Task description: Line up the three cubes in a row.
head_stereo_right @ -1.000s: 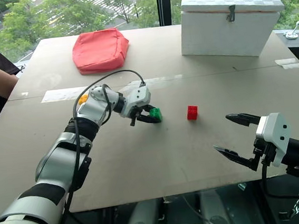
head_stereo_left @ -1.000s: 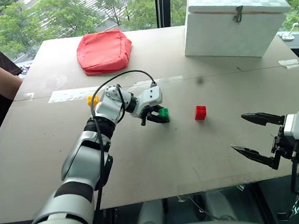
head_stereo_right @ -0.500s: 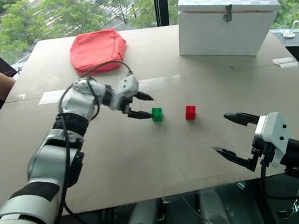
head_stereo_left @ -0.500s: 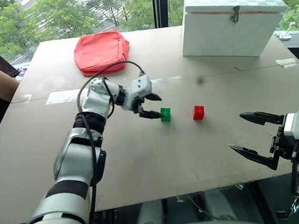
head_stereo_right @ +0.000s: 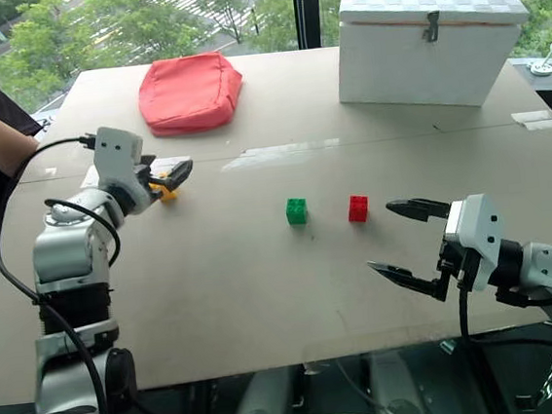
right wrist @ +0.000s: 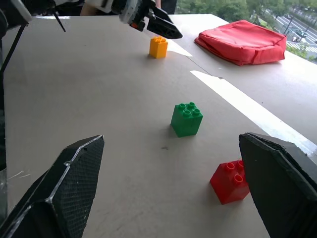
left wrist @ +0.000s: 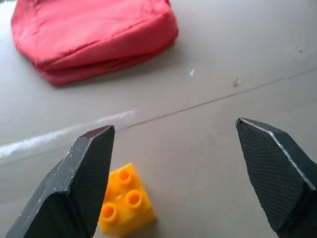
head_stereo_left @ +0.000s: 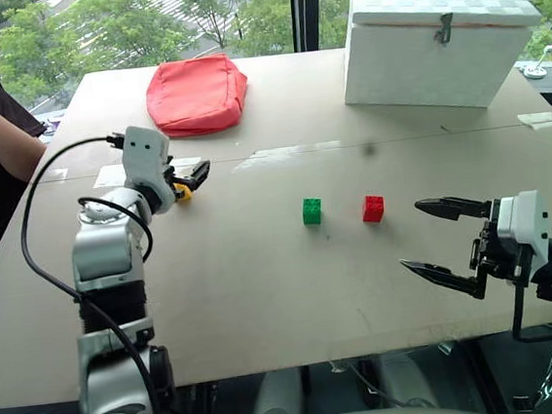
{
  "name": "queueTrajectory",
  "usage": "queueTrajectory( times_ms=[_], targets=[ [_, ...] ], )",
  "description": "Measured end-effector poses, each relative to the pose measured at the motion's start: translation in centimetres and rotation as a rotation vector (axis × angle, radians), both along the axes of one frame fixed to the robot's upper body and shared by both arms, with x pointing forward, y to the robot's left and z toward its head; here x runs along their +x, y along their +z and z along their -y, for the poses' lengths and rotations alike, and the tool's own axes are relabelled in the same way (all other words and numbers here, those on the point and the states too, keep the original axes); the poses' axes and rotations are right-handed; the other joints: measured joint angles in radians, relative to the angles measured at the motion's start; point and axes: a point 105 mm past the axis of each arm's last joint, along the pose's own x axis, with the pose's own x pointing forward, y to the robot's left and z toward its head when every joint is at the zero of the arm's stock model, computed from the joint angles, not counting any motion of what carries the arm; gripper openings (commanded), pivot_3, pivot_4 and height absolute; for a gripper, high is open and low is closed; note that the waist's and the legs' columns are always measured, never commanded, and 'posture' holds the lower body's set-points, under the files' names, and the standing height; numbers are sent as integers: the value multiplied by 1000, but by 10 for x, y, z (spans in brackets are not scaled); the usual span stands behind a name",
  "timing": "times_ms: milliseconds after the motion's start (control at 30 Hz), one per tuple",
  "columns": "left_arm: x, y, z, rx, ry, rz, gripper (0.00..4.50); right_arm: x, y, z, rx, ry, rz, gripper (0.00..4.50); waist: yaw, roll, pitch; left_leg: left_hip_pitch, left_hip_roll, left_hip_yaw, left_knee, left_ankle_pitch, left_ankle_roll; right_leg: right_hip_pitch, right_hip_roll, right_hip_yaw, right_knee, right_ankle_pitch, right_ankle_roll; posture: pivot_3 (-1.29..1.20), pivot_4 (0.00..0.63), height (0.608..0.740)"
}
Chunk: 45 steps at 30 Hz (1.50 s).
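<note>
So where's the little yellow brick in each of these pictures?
Left eye view: yellow brick at the left gripper, far left of the green brick.
Right eye view: same spot.
Left wrist view: low, beside one finger.
Right wrist view: far end of the table.
Shared landmark: the red cushion, beyond the brick.

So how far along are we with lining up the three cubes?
Done: the green cube and red cube sit side by side on the table, apart, forming the start of a row. In hand: the left gripper is open at the yellow cube, not gripping it. Left: the yellow cube lies well off to the left and has to join the row. The right gripper is open, holding nothing.
</note>
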Motion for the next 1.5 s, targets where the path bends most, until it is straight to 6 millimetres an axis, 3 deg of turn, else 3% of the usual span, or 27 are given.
queueTrajectory(
  times_ms=[133, 333, 500, 633, 767, 933, 1067, 1167, 1233, 1500],
  targets=[
    [-4, -11, 2, -18, 163, -5, 3994, 6, 5, -2, 22, 14, 17, 4500, -3, -1, 0, 1, 0, 0, 0, 0, 0, 0, 1, 0, 0, 0, 0, 0, 150, 740],
    [-2, -6, -10, 4, 269, 38, 3994, 6, 9, -4, 40, 27, 23, 4500, -5, -1, 0, 1, 0, 0, 0, 0, 0, 0, 1, 0, 1, 0, -1, 0, 150, 740],
    [3, -15, -17, 4, 314, 30, 3994, 6, 9, -3, 41, 27, 22, 4500, -4, -1, 0, 1, 0, 0, 0, 0, 0, 0, 0, 0, 0, 0, -1, 0, 150, 740],
    [12, -22, -19, -16, 304, 24, 3058, 6, 9, -2, 37, 21, 21, 4500, -4, -1, -1, 1, -1, 0, 0, 0, 0, 0, 0, 0, 0, 0, -1, 0, 150, 740],
    [20, -29, -19, -22, 262, 17, 1289, 5, 6, 0, 33, 11, 3, 4500, -4, -1, -1, 1, -1, 1, 0, 0, 0, 0, 0, 0, 0, 0, -1, 0, 150, 740],
    [23, -28, -18, -6, 200, 39, 1289, 5, 6, 5, 30, -19, 5, 4500, -4, -1, -1, 1, 0, 1, 0, 0, 0, 0, 0, 0, 0, 1, -1, 0, 150, 740],
    [21, -2, 10, -85, -151, 119, 1289, 0, 2, 7, 26, -30, -18, 4500, -4, -1, -1, 1, 0, 1, 0, 0, 0, 0, 0, -1, 0, 0, -1, 0, 150, 740],
    [-6, 7, 47, 1, -675, 45, 1289, -3, -1, 11, 13, -37, -37, 4500, -6, 0, -1, 1, 0, 4, 0, 0, 0, 0, 0, 0, 0, -2, -5, 0, 150, 740],
    [-21, 1, 55, 73, -912, -50, 1289, -4, 1, 14, 5, -45, -32, 4500, -5, 0, -1, 2, 0, 5, 0, 0, 0, 0, 1, 1, 0, -2, -5, 0, 150, 740],
    [-23, -10, 53, 264, -1216, -220, 1289, -10, 0, 15, -3, -55, -36, 4500, -4, 0, -1, -1, 0, 8, 0, -1, 1, 0, 1, 0, -1, -4, -2, 0, 150, 740]
  ],
)
